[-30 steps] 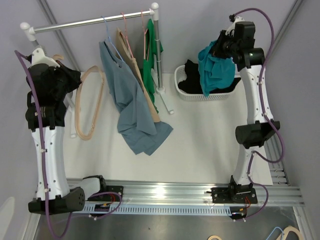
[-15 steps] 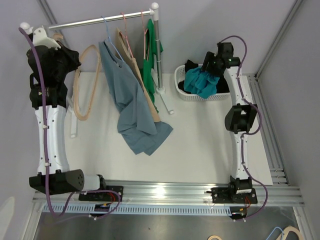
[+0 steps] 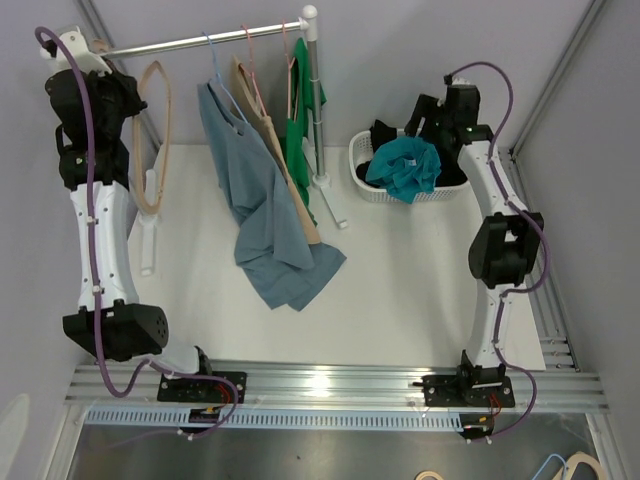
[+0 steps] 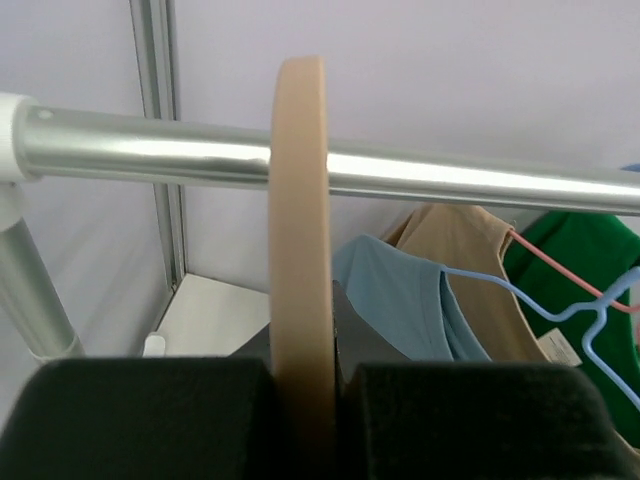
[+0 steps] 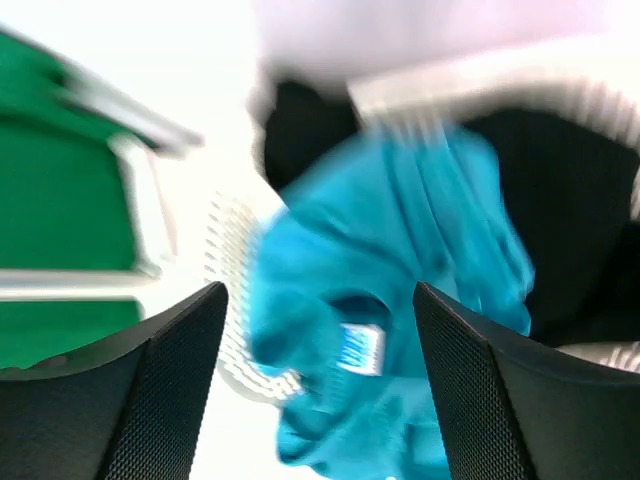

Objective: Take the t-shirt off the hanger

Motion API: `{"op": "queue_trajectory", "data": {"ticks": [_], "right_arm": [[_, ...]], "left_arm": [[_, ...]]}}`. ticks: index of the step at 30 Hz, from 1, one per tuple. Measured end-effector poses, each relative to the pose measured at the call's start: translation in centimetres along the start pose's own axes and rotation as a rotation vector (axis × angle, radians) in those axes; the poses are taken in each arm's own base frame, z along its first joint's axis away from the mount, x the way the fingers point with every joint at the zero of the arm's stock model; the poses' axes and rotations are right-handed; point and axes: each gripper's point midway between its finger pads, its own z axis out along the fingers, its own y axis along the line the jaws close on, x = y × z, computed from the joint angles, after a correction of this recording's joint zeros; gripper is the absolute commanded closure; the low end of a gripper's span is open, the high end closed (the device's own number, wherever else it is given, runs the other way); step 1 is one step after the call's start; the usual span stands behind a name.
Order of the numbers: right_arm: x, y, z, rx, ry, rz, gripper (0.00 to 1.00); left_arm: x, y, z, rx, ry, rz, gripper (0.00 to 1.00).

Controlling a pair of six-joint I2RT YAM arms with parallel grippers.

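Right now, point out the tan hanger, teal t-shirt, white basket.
tan hanger point(image 4: 298, 200): left wrist view, narrow edge.
teal t-shirt point(image 3: 405, 168): top view, bunched middle.
white basket point(image 3: 357, 155): top view, left rim.

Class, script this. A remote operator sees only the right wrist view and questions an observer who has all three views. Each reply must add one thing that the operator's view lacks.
Operator: I see only teal cloth over a basket. What is the left claw doing?
Observer: The left claw is shut on a tan hanger, which crosses in front of the silver rail.
Operator: Is any shirt on that hanger?
Observer: No. In the top view it hangs bare below the claw.
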Motion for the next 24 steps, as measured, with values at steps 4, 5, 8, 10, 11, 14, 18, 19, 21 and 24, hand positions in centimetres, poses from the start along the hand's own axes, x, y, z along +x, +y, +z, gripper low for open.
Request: {"op": "queue_trajectory", "data": {"ticks": [4,5,8,10,11,14,18,19,21,24], "right_arm": [[-6.4,3.9,-4.2,-0.084,-0.206,-0.081,0.14],[-7.8,4.7,-5.3,-0.102,-0.252,-0.099,0.09],[-10.0,6.5,-7.5,-0.144,-0.346,-0.14,0.05],[-10.3,6.9,-8.4,-0.162,-0.379,-0.156,0.0],[-10.1,6.9,-8.7,-0.166,-0.385,-0.163,0.01],[-9.2,6.8,-9.2,-0.181,-0.394,-0.179,0.01],[-7.0,6.6,-9.7,-0.209,-0.379,-0.189,0.01],[-6.6,6.7,-9.9,-0.219,-0.377,-0.192,0.01],[-6.2,7.0,-10.4,-0.233,-0.377,-0.199,0.0],[-6.3,7.8,-11.7,-0.253,-0.392,-0.212,0.01]], "left_arm": [[-0.3,0.9,0.8,-0.003,-0.023,0.003,0.99],[-0.4,1.0,1.0,0.003,-0.028,0.004,0.99],[-0.8,1.1,1.8,0.044,-0.039,0.006,0.99],[-0.8,1.1,2.5,0.077,-0.045,0.001,0.99],[-0.6,1.3,2.8,0.082,-0.044,0.0,0.99],[0.1,1.6,3.7,0.088,-0.036,-0.006,0.99],[0.8,2.3,5.0,0.081,-0.029,-0.008,0.99],[0.9,2.5,5.2,0.078,-0.028,-0.009,0.99],[1.0,3.2,6.1,0.063,-0.018,-0.017,0.99],[1.2,4.3,6.9,0.034,-0.008,-0.025,0.99]]}}
